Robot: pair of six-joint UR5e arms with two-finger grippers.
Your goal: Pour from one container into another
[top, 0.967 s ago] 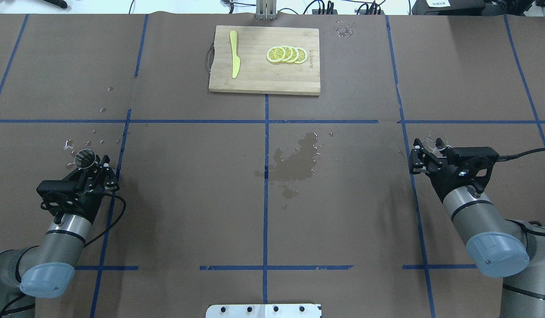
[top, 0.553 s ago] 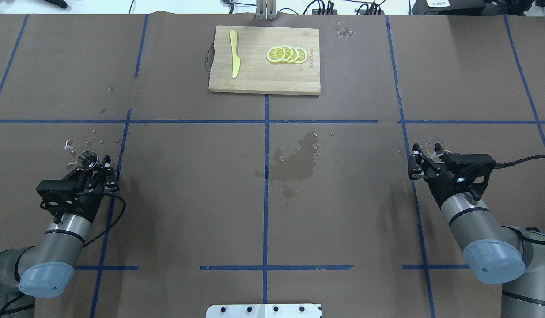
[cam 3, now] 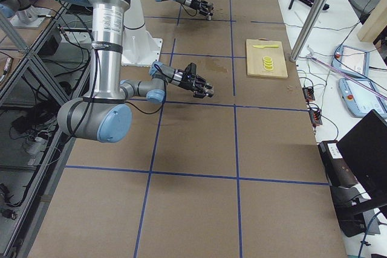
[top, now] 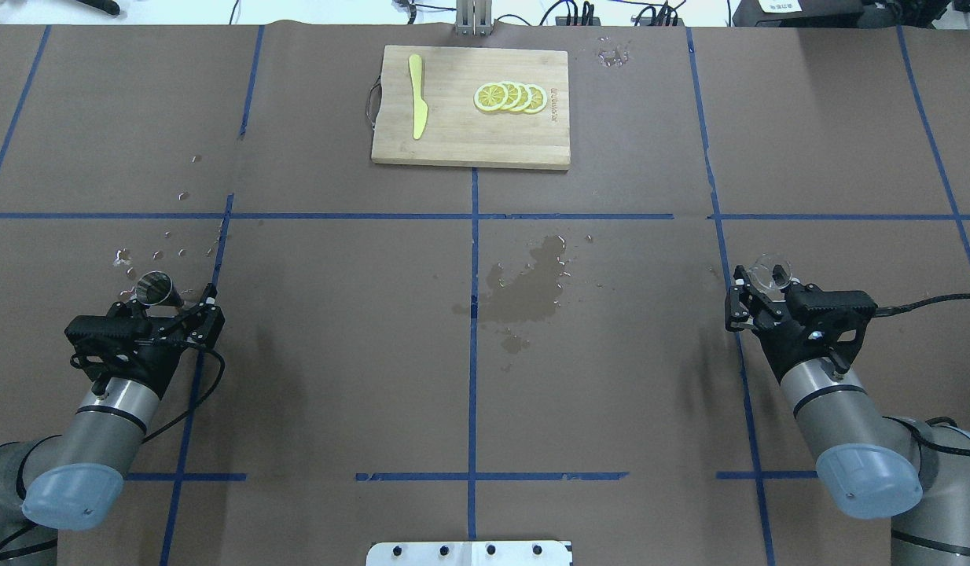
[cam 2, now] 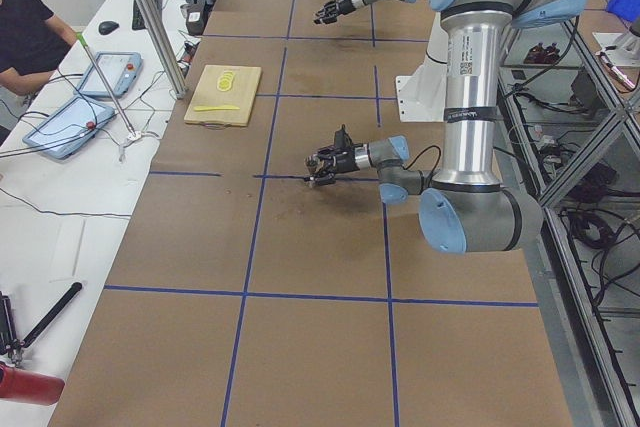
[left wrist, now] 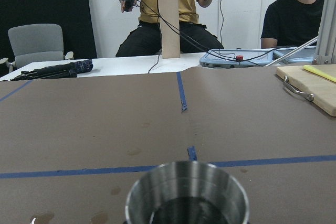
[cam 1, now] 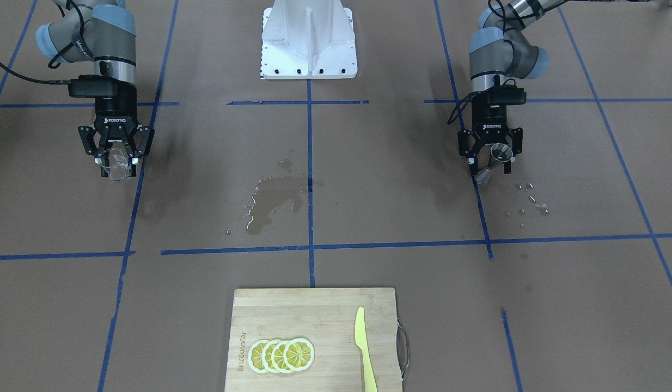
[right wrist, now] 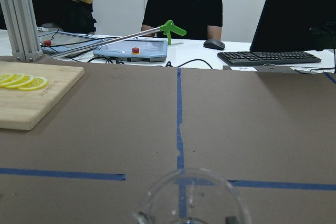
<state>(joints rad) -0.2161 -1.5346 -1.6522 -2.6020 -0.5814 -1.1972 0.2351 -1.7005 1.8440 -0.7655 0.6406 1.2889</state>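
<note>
A small metal cup (top: 153,288) stands at the table's left among water drops, and dark liquid shows inside the cup (left wrist: 186,195). My left gripper (top: 172,305) is open, its fingers spread on either side of the cup (cam 1: 499,153) without touching it. My right gripper (top: 764,279) is shut on a clear glass (top: 770,271) low over the table's right side. In the front-facing view the glass (cam 1: 117,163) sits between the right gripper (cam 1: 117,167) fingers. The right wrist view shows the glass rim (right wrist: 189,182) with nothing visible inside.
A wet patch (top: 528,287) darkens the middle of the brown table. At the far edge lies a wooden cutting board (top: 453,134) with lemon slices (top: 510,97) and a yellow knife (top: 417,96). Water drops (top: 167,253) lie beyond the metal cup. Operators sit beyond the far edge.
The left gripper opened and drew back a little, while the metal cup stayed where it was. The right gripper moved toward the robot with the glass.
</note>
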